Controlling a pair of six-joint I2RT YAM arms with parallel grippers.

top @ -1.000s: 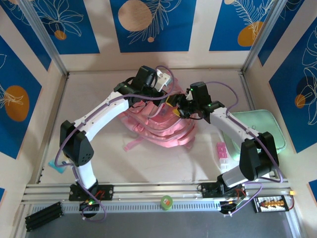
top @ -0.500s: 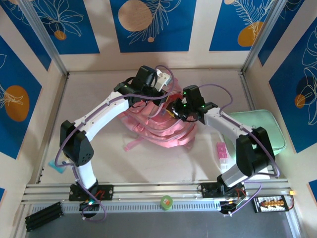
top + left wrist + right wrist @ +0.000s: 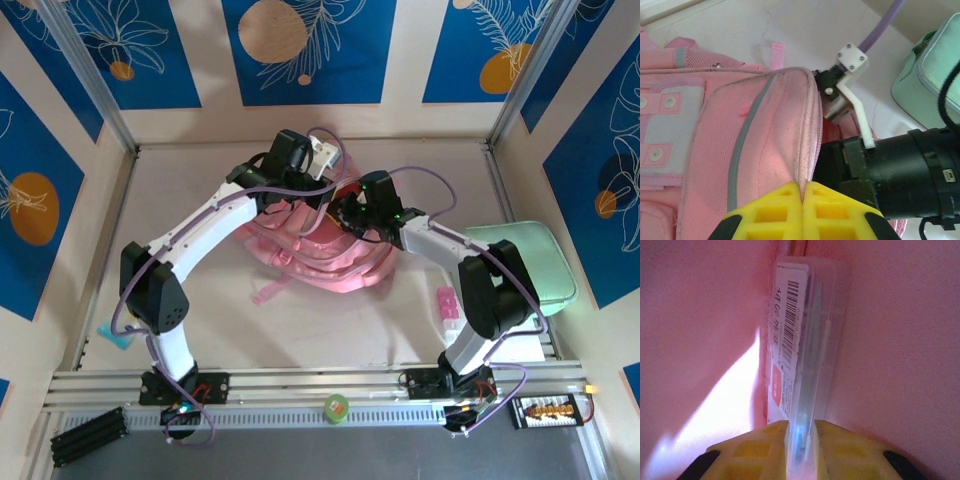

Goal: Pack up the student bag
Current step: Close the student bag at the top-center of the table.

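Note:
The pink student bag [image 3: 315,262] lies mid-table, its opening facing the back. My left gripper [image 3: 328,186] is shut on the bag's zip edge and holds the pocket flap [image 3: 760,150] up; in the left wrist view its yellow fingertips [image 3: 802,189] pinch the pink seam. Inside that opening, my right gripper [image 3: 347,212] has pink lining on both sides. It [image 3: 801,429] is still part open around a clear plastic box [image 3: 807,335] with a barcode label, standing on edge and pointing deeper into the bag.
A mint-green case [image 3: 528,262] lies at the right edge, also seen past the right arm [image 3: 932,75]. A small pink item [image 3: 447,306] sits near the right arm's base. A blue scrap [image 3: 112,336] lies at the left and a green roll [image 3: 335,406] on the front rail.
The right arm has pushed leftwards, its gripper going deeper into the bag's opening. The left arm has kept its hold and barely shifted.

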